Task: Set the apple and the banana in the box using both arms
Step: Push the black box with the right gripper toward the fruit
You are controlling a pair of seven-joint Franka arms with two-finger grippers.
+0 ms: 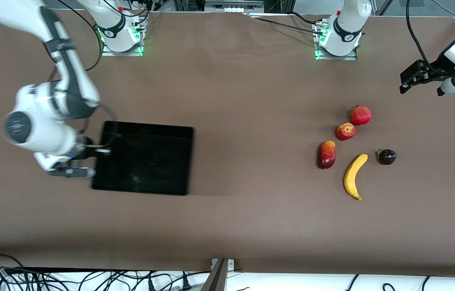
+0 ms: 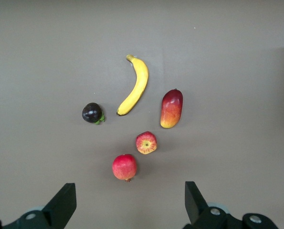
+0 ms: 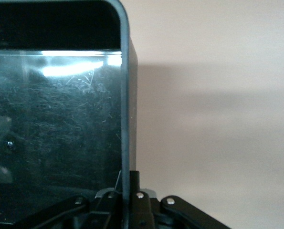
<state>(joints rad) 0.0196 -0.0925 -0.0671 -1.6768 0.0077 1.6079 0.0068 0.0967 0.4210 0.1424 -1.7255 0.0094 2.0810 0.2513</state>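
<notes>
**Right gripper clamping the box wall, left gripper hanging wide above the fruit**

The right gripper [image 1: 96, 151] is sitting mostly hidden under its own white wrist in the front view, so only its tip is showing at the edge of the box [image 1: 146, 178]. The right wrist view is cutting off most of the box [image 3: 60, 119]; its glossy floor is throwing back glare and its wall is running straight down between the fingers [image 3: 137, 183], which are pressing together on that wall. The left arm is being cropped by the frame's edge in the front view, with only its wrist and the left gripper [image 1: 407, 83] in sight.

The right arm is reaching down from its base and bending, its wrist held well above the table at the box's edge toward the right arm's end. The left arm is waiting raised at its own end of the table, the left gripper [image 2: 127, 205] pointing down with its fingers spread wide and holding nothing.

The apple [image 1: 345, 131] is lying on the brown table [image 1: 251, 226], just beside the pomegranate [image 1: 360, 115] and near the mango-like fruit [image 1: 326, 154]. The banana [image 1: 354, 176] is lying nearer the front camera, between that fruit and a dark round fruit [image 1: 386, 156]. In the left wrist view the apple [image 2: 146, 142] and banana [image 2: 135, 86] are showing below the spread fingers, untouched. All the fruit is sitting well apart from the box.
</notes>
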